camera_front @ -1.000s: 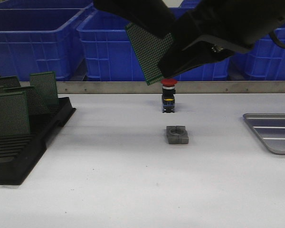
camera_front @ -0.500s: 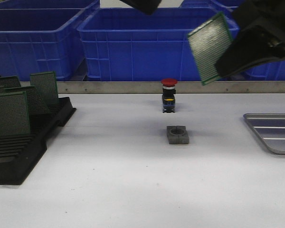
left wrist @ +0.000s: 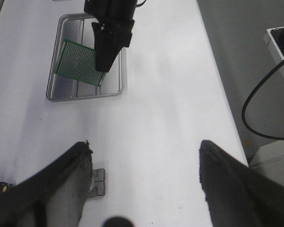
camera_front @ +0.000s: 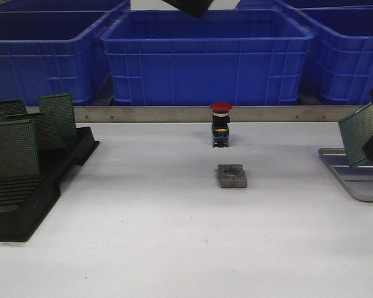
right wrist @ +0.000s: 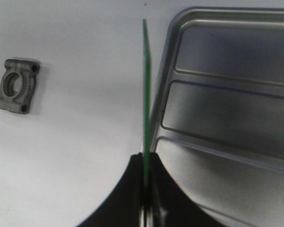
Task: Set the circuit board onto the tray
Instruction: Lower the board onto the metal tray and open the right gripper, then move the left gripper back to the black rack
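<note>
The right gripper (right wrist: pixel 145 189), shut tight on the green circuit board (camera_front: pixel 360 133), has carried it from above the red push button (camera_front: pixel 221 124) down to the back left edge of the tray (camera_front: pixel 354 186). The board hangs just over that edge, so it probably only needs lowering and letting go. The left gripper (left wrist: pixel 144 189) hangs open, far from the tray.

no readable text, labels or numbers anywhere (boards show only dots)

White table (camera_front: pixel 161 248): black rack (camera_front: pixel 31 186), red-capped button (camera_front: pixel 221 124), grey bracket (camera_front: pixel 232 176), tray (camera_front: pixel 351 177).
</note>
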You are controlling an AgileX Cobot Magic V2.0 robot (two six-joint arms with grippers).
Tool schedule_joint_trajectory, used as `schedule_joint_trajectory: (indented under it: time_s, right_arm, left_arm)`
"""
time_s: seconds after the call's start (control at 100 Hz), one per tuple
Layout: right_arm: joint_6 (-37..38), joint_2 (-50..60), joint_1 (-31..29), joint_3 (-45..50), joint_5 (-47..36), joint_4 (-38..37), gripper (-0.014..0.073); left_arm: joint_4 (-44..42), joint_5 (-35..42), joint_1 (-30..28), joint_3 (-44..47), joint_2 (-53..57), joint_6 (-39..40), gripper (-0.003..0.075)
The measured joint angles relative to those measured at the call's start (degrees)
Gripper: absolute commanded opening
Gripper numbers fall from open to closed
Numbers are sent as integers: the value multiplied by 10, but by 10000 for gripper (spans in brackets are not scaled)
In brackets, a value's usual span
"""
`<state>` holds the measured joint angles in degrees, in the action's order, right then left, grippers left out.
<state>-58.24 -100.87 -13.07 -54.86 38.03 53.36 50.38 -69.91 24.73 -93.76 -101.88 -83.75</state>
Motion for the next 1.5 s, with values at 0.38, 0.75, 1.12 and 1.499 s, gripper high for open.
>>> schedule_joint_trajectory:
  time_s: [0.38, 0.75, 1.12, 1.499]
  right_arm:
    - [6, -104, -7, -70, 24, -2, 454]
    - [37, -85, -7, -69, 25, -40, 556]
    - [154, 49, -22, -63, 20, -177, 519]
    - [161, 274, -10, 42, -51, -182, -113]
  left_arm:
    - [6, 0, 0, 0, 0, 1, 461]
    - [20, 0, 0, -1, 0, 1, 459]
    - [18, 4, -1, -1, 6, 2, 446]
    - [-87, 64, -57, -1, 84, 149, 292]
